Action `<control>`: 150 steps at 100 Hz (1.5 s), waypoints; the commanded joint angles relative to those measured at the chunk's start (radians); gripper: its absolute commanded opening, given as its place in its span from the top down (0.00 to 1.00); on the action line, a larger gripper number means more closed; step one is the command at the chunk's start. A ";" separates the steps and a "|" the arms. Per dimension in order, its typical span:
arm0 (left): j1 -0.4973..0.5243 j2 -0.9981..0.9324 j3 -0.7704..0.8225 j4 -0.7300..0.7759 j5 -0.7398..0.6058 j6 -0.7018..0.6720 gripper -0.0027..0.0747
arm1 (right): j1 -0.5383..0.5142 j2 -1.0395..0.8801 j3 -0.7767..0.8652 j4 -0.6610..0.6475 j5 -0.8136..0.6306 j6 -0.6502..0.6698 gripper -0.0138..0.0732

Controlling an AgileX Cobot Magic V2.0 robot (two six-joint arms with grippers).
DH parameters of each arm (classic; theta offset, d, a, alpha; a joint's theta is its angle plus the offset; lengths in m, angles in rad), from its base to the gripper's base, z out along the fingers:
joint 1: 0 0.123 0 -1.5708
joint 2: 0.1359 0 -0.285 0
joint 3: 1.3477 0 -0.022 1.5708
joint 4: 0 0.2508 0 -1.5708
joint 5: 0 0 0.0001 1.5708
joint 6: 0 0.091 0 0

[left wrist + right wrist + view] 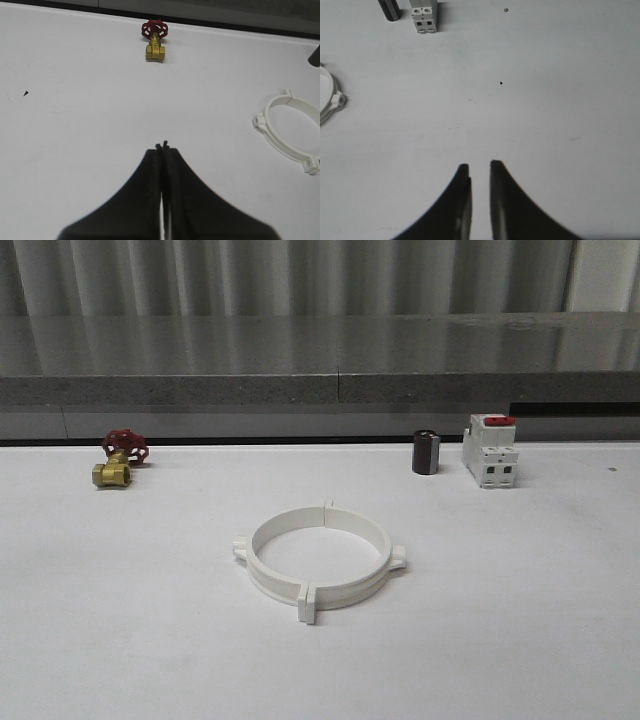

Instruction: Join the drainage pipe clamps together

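Front view: a plain white tabletop runs back to a grey speckled ledge, and behind that hangs a pale pleated curtain. The drainage pipe clamps lie flat near the middle of the tabletop, the two white half-bands meeting as one ring, with flanges paired at the front and the back and a small tab sticking out on each side. Along the far edge, a brass valve with a red handwheel sits toward the left corner; a small dark cylinder and a white breaker with a red top stand just beside each other toward the right.

Left wrist view: the left gripper hangs over bare tabletop with its black jaws pressed together, nothing between them. The valve lies near the far edge, well apart from the gripper, and part of the ring shows off to one side. The white surface carries faint scuffs and a tiny dark speck.

Right wrist view: the right gripper is over bare tabletop, its jaws slightly parted with a narrow gap and holding nothing. The breaker and the dark cylinder stand by the far edge; a sliver of the ring with one tab is cut off by the frame. Small specks mark the surface.
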 commanded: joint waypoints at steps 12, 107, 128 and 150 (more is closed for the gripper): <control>0.000 0.004 -0.026 -0.014 -0.072 0.001 0.99 | -0.007 0.002 -0.024 -0.024 -0.052 -0.009 0.98; 0.000 0.004 -0.026 -0.014 -0.072 0.001 0.99 | -0.011 -0.248 0.304 -0.015 -0.531 -0.012 0.98; 0.000 0.004 -0.026 -0.014 -0.072 0.001 0.99 | -0.055 -0.411 0.443 0.107 -0.609 -0.132 0.98; 0.000 0.004 -0.026 -0.014 -0.072 0.001 0.99 | -0.108 -0.456 0.536 0.206 -0.696 -0.231 0.98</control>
